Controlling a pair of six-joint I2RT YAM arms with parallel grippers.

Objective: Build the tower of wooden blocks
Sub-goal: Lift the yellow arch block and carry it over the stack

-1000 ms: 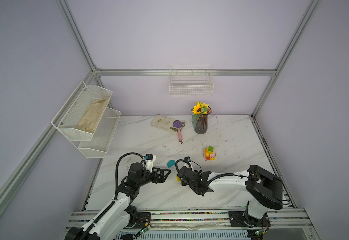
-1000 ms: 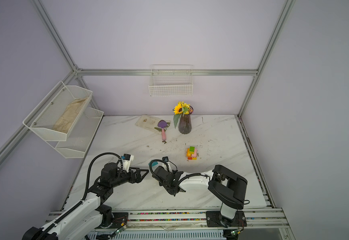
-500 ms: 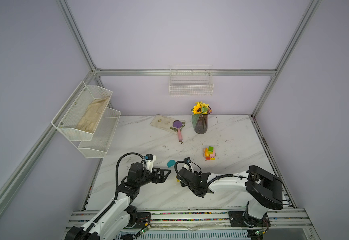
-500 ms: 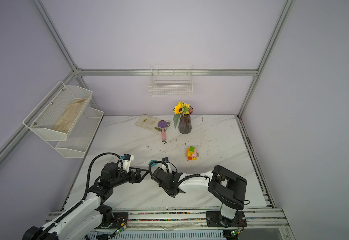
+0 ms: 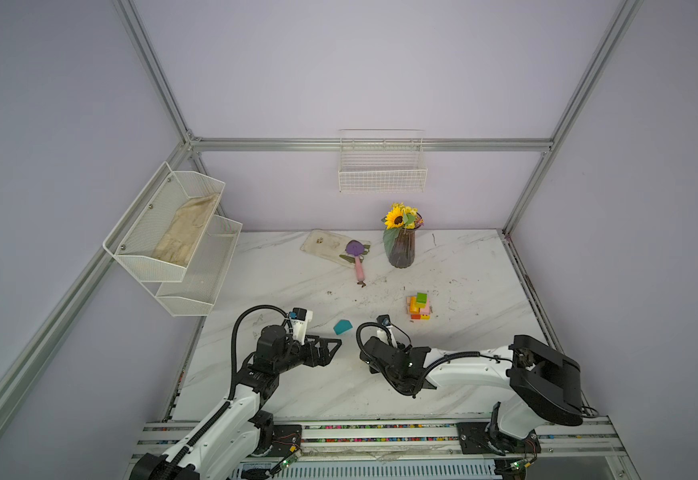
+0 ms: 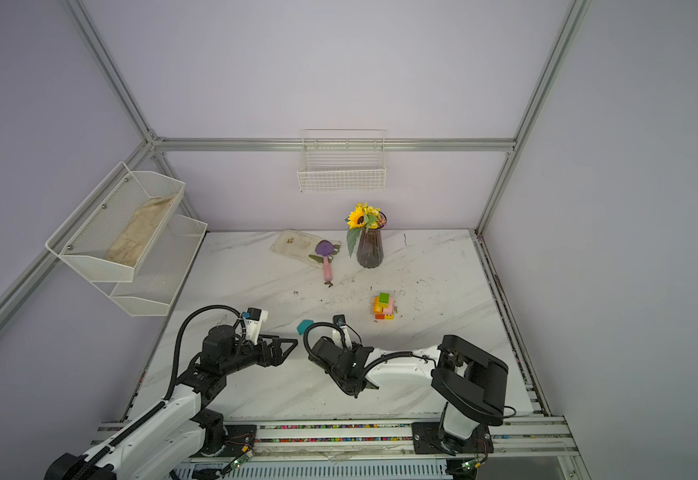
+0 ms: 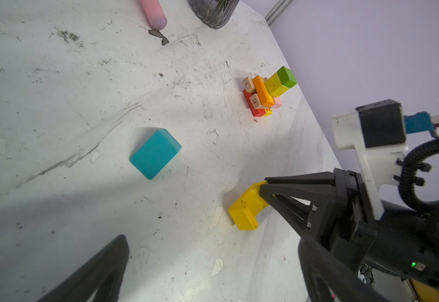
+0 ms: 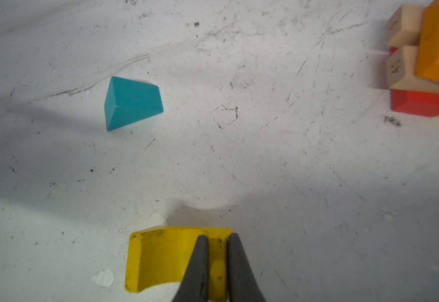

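Clamping leg of yellow arch [image 8: 161,256], right tool [image 8: 218,237], arch crosswise, left tool [image 5: 331,351] apart

Tabletop [image 5: 281,282]: white marble pattern, scuffed, speckled with dark crumbs.
Vase [image 5: 401,251]: dark ribbed glass, upright near the back of the table.
Sunflower [image 5: 395,217]: yellow, in the Vase with green leaves.
Tray [image 5: 322,245]: clear, flat, soiled, left of the Vase by the back wall.
Scoop [image 5: 357,259]: purple head on the Tray's corner, pink handle pointing forward onto the table.
Debris [image 7: 158,36]: dark clump just off the handle's end.
Wire basket [image 5: 382,174]: white, hung on the back wall above the Vase.
Mesh shelf [image 5: 189,291]: white, two tiers, on the left wall.
Cloth [image 5: 185,232]: beige, lying in the upper tier.
Frame [image 5: 372,144]: aluminium bars along the wall edges.
Front rail [image 5: 380,432]: metal track along the near edge.
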